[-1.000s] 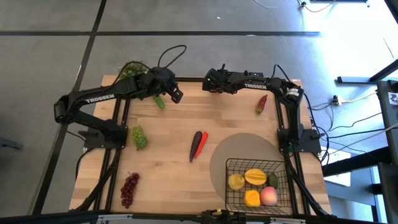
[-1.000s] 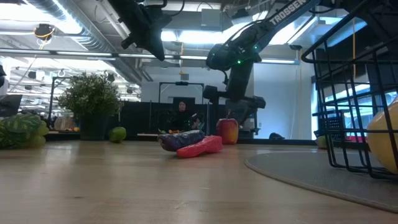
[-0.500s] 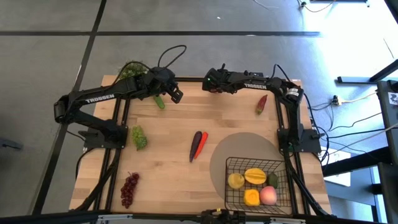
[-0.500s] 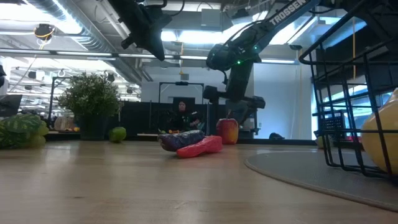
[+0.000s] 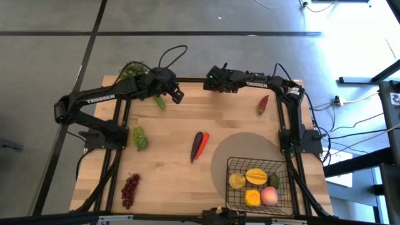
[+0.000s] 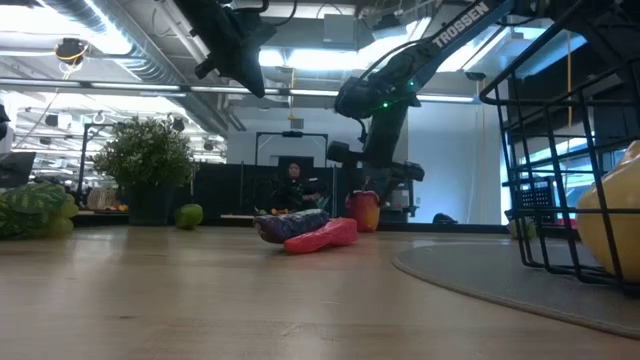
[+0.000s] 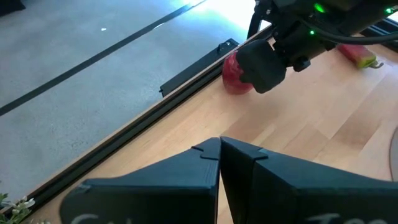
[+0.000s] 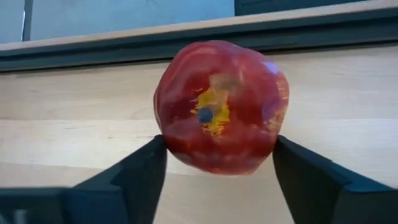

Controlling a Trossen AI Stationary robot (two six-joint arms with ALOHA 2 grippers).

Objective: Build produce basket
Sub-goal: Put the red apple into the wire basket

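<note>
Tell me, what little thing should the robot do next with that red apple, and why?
Probably lift it a little. In the right wrist view the right gripper has its jaws against both sides of the red apple, which seems to sit low at the table's far edge. The basket is at the near corner, so the apple must come up before it can travel there.
</note>
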